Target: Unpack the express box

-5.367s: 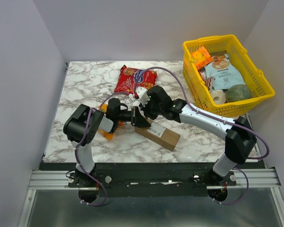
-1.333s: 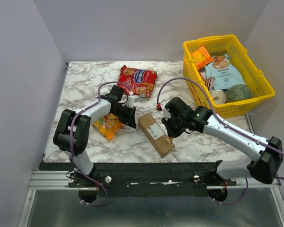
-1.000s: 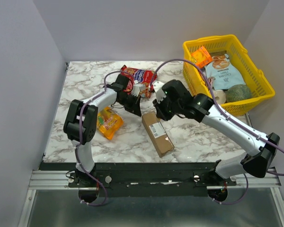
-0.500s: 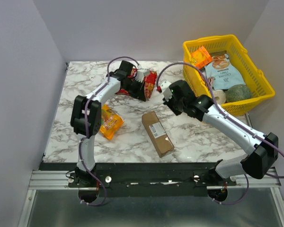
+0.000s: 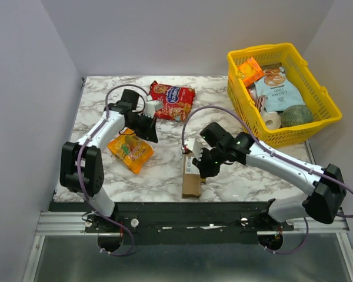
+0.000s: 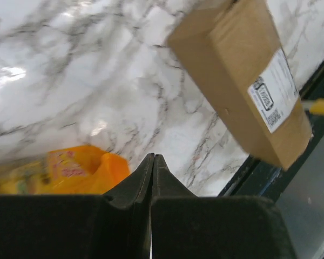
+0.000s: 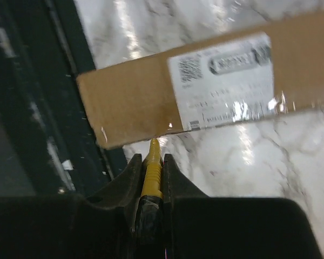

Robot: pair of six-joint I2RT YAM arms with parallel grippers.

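At the frame bottom, the right claw (image 7: 151, 158) pinches a yellow pointed tool (image 7: 152, 181) against the express box (image 7: 216, 81); the left claw (image 6: 153, 162) is closed.

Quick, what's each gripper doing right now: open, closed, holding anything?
Left gripper: closed, holding nothing.
Right gripper: closed on a thin yellow tool, its tip by the express box.

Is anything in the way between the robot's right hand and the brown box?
No, nothing visible stands between them. The right gripper holds a thin yellow tool in its jaws, and the tool's tip is right at the edge of the express box.
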